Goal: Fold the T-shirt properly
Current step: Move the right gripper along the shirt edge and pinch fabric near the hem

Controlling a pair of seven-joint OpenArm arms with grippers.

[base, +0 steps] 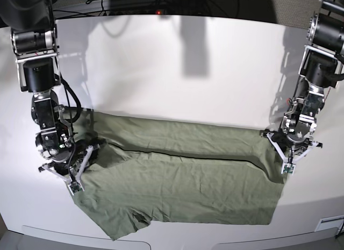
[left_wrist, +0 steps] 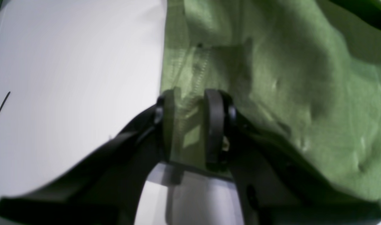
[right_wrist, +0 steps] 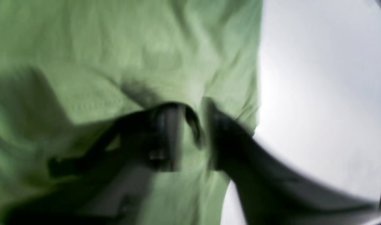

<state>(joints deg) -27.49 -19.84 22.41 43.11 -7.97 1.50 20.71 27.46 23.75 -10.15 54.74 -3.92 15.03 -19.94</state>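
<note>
We are midway through a lengthwise fold: the T-shirt (base: 183,177) lies spread on the bench (base: 172,72) between both sets of fingers. The left gripper (left_wrist: 193,125) stands part open over the shirt's edge. The right gripper (right_wrist: 190,134) straddles cloth, fingers parted; whether it grips, we cannot tell. Next, we judge, comes releasing and regrasping.

This looks like a robotics lab bench: a bare white table (base: 177,72) fills the base view, two black robot arms are mounted at about 9 o'clock (base: 43,99) and 3 o'clock (base: 314,88), and dark cables (base: 134,8) trail along the far edge near 12 o'clock.
</note>
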